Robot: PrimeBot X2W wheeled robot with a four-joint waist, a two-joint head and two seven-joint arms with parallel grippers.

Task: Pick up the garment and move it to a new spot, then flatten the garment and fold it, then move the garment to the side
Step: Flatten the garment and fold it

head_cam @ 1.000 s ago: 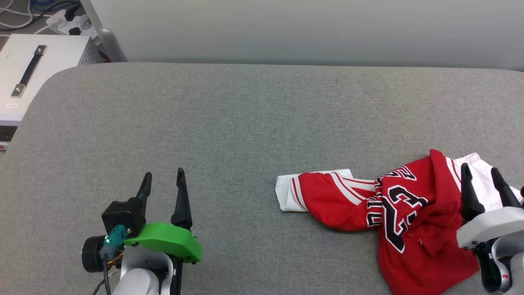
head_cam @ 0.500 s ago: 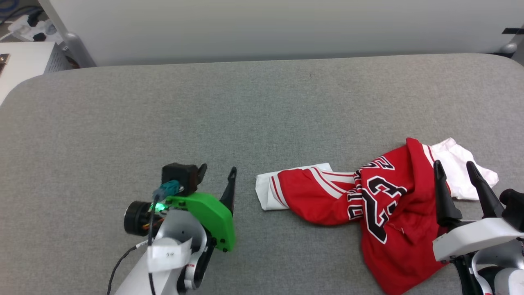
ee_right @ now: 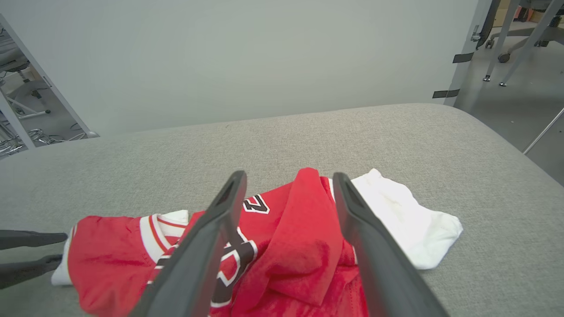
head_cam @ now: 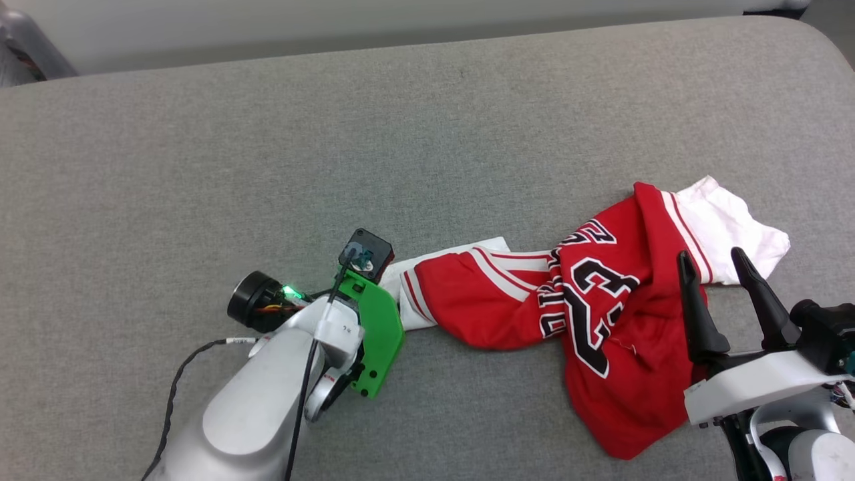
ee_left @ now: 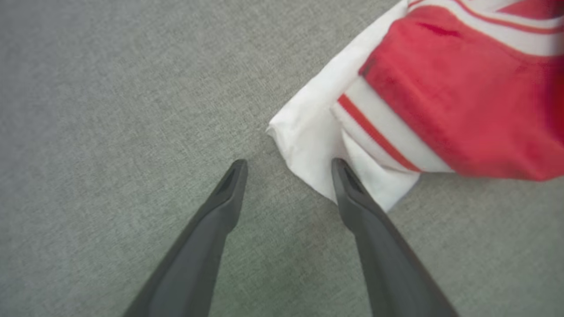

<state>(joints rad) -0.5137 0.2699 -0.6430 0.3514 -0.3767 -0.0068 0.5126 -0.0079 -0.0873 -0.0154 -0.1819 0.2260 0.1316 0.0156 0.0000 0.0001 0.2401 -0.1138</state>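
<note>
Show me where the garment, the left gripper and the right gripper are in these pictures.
the garment [head_cam: 628, 391]: head view, on its crumpled red body.
the left gripper [ee_left: 289, 162]: left wrist view, midway between its fingertips.
the right gripper [head_cam: 709, 254]: head view, midway between its fingertips.

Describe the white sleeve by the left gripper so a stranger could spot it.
On the grey table lies a crumpled red garment numbered 23. At its end toward the robot's left, a folded white sleeve with red-striped trim lies by the open left gripper; the other sleeve lies spread out.
</note>
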